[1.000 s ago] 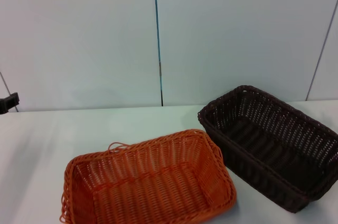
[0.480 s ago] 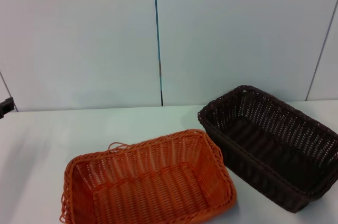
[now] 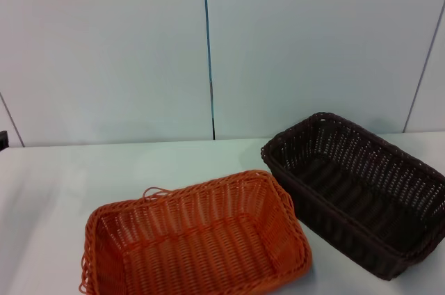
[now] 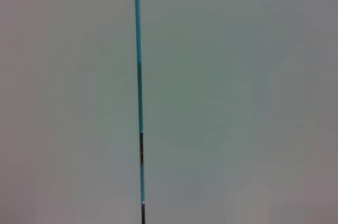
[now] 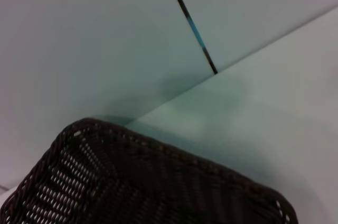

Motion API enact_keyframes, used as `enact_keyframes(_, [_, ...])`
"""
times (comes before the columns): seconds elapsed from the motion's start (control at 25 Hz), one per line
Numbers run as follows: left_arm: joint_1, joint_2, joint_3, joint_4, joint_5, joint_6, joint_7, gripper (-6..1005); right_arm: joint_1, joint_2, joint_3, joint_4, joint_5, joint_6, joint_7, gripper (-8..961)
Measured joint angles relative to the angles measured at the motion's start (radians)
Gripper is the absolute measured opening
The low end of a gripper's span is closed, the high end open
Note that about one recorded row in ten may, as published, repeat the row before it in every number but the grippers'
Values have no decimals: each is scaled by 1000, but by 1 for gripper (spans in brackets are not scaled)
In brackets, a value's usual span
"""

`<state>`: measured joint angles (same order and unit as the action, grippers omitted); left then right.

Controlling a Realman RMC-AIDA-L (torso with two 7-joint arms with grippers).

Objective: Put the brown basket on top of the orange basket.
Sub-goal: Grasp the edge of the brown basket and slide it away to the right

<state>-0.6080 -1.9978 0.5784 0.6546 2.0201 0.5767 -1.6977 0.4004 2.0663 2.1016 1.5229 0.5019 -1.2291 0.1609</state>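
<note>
- Brown basket (image 3: 358,194): sits upright on the white counter (image 3: 104,177) at the robot's right, long axis angled away from the front edge.
- Orange basket (image 3: 197,239): sits upright on the counter, left of and nearer than the brown basket; the two rims are just beside each other, contact cannot be confirmed. A loose strand (image 3: 154,191) rises from its far rim.
- Head view: shows both baskets, the counter and the panelled wall (image 3: 104,44) behind; only a bit of the left end effector is visible, at the left edge.
- Right wrist view: shows only the brown basket's braided rim and one corner from close above, plus counter and wall; the orange basket is outside it.
- Left wrist view: shows only wall with a vertical blue seam (image 4: 138,76).
- End effector state: cannot tell for either arm.
</note>
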Motion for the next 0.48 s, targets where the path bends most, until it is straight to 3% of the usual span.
enact_keyframes(0.16, [0,1,12,1,17,-4,5,660,33,-4,59,2,9,-84,-20,925])
enact_keyframes(0.48, [-9,2,28,2,63,-31,30,660,74,-10,67,-30,0,-141,-26,924])
